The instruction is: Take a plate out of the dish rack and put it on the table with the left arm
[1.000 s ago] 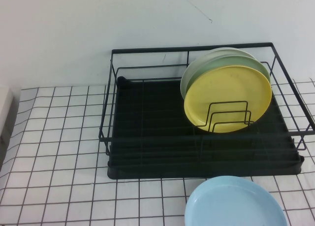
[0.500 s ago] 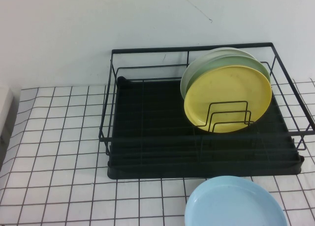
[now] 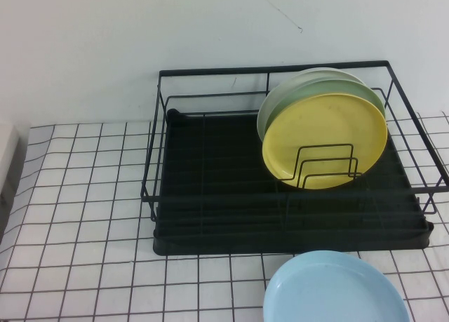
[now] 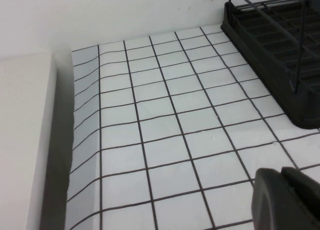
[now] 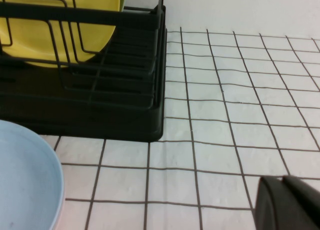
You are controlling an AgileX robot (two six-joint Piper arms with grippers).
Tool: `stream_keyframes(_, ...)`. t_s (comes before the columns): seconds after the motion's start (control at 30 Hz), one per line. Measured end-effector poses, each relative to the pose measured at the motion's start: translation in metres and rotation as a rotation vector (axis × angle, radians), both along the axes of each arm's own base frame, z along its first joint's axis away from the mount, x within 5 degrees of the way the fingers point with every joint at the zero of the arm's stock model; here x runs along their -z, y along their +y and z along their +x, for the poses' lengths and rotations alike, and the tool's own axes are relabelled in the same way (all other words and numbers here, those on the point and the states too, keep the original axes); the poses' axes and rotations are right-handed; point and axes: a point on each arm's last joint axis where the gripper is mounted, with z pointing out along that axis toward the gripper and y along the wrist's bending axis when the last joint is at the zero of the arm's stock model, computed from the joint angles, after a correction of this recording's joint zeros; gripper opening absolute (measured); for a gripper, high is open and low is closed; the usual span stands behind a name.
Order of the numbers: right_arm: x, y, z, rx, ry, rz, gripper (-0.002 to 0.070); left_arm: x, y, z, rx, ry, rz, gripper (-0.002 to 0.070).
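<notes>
The yellow plate (image 3: 324, 139) stands on edge in the black dish rack (image 3: 210, 196), leaning on wire dividers at the rack's right. A pale green plate (image 3: 309, 90) stands right behind it. The yellow plate also shows in the right wrist view (image 5: 60, 24). Neither arm shows in the high view. My left gripper (image 4: 281, 172) is shut and empty, low over the gridded table (image 4: 165, 120) to the left of the rack (image 4: 280, 54). My right gripper (image 5: 283, 180) is shut and empty, over the table to the right of the rack (image 5: 100, 104).
A light blue plate (image 3: 335, 288) lies flat on the table in front of the rack's right half; it shows in the right wrist view (image 5: 25, 175) too. A white block (image 4: 22, 140) stands at the table's left edge. A white wall (image 3: 140, 27) stands behind the rack.
</notes>
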Motion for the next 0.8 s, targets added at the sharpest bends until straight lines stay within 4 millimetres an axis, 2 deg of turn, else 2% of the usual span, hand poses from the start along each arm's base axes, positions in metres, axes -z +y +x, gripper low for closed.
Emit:
stream_keyframes(0.17, 0.000, 0.000, 0.000, 0.000, 0.000, 0.000, -0.0001, -0.003, -0.004, 0.001, 0.003, -0.025, -0.146, -0.0003)
stream_keyframes(0.4, 0.000, 0.000, 0.000, 0.000, 0.000, 0.000, -0.0001, -0.020, -0.008, 0.002, -0.027, -0.108, -0.706, -0.0003)
stream_keyframes(0.47, 0.000, 0.000, 0.000, 0.000, 0.000, 0.000, -0.0001, -0.023, -0.006, 0.003, -0.047, -0.136, -0.788, -0.0003)
stream_keyframes(0.8, 0.000, 0.000, 0.000, 0.000, 0.000, 0.000, -0.0001, -0.028, -0.001, 0.003, -0.092, -0.194, -0.873, -0.0003)
